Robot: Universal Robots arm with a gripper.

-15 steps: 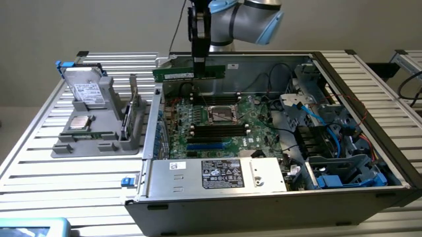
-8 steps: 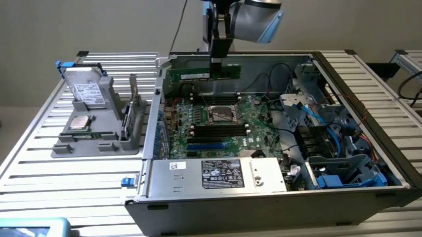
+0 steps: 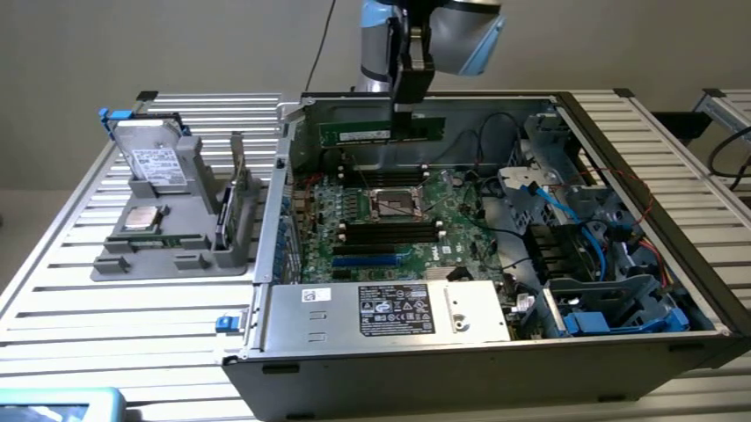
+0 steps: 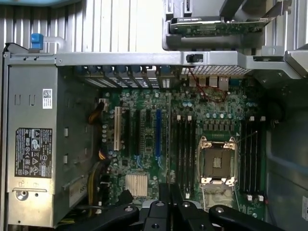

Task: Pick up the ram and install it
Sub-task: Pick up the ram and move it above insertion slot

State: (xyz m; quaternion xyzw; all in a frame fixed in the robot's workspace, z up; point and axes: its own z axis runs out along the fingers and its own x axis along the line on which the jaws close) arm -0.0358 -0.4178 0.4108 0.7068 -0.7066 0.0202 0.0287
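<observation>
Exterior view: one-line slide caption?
Gripper holds the ram over the motherboard of the open computer case.

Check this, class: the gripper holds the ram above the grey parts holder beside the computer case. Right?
Wrong place. The gripper holds the ram above the motherboard in the open computer case, not the holder; the exterior view shows it.

The exterior view looks down from high up and a bit far off at the open computer case (image 3: 470, 374) on the table (image 3: 94, 308). The wrist view looks straight down into it from closer. Both see the motherboard (image 3: 452, 198).
</observation>
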